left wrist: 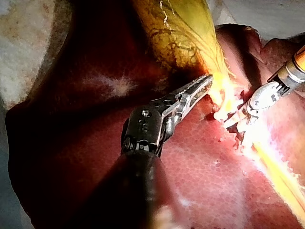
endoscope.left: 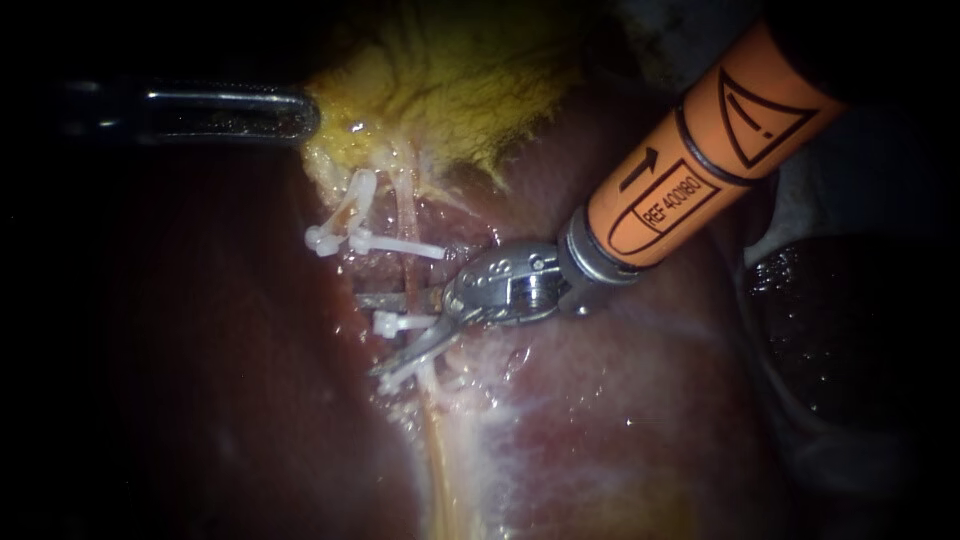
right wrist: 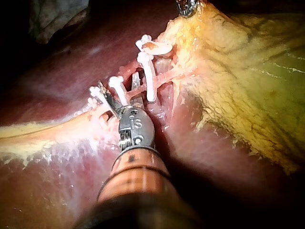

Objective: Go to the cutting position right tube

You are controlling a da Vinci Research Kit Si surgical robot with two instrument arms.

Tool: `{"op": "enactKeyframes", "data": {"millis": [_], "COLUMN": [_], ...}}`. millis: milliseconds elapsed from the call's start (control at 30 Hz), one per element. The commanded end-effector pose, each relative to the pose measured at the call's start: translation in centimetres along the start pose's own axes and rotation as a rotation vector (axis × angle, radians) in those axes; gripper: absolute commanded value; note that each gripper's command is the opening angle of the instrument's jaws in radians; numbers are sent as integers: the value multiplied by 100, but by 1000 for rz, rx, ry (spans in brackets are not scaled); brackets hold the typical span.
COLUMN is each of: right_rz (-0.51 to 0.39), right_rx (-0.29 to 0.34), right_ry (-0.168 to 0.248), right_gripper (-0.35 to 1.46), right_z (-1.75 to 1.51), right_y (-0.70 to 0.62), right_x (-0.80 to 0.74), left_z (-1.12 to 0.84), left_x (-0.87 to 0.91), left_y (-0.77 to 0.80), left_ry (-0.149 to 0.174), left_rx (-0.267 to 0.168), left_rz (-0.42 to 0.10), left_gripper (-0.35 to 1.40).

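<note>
At the left of the endoscope view, we find our left instrument (left wrist: pixel 202 86) clenched on the edge of the gallbladder (endoscope.left: pixel 450 90), its tip buried in the tissue. At centre, the right tube (endoscope.left: pixel 405 225) runs down between white clips (endoscope.left: pixel 400 246). Our right instrument (endoscope.left: pixel 385 335) has its jaws spread, one blade lying across that tube and gripping nothing. The other blade is partly lost among the clips.

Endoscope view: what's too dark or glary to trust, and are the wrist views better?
Endoscope view: left instrument in deep shadow, clips and right instrument well lit. Left wrist view: glare washes out tissue beside the right instrument. Right wrist view: clips lit evenly.
</note>
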Motion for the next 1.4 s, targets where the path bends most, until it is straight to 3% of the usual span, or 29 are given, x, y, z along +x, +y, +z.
{"op": "enactKeyframes", "data": {"millis": [33, 300, 400, 567, 767, 1000, 1200, 1400], "right_rz": [0, 42, 85, 173, 261, 307, 316, 322], "right_rx": [1, 4, 11, 141, 247, 355, 430, 463], "right_ry": [1, 2, 42, 138, 240, 320, 404, 443], "right_gripper": [110, 115, 118, 120, 120, 116, 115, 113], "right_z": [-1, -22, -31, -37, -32, -23, -18, -29], "right_y": [0, 15, 24, 31, 28, 15, 4, 0], "right_x": [1, 6, 7, 5, 7, 17, 34, 55], "left_z": [0, 0, 0, 0, 0, -1, -1, -1], "left_x": [0, 0, 0, 0, 0, 0, 0, 0], "left_y": [0, 0, 0, 0, 0, -1, -1, -1], "left_ry": [0, 0, 0, 0, 0, 0, 0, 0], "left_rx": [0, 0, 0, 0, 0, 0, 0, 0], "left_rz": [0, 0, 0, 0, 0, 0, 0, 0], "left_gripper": [-35, -35, -35, -35, -35, -35, -35, -35]}}
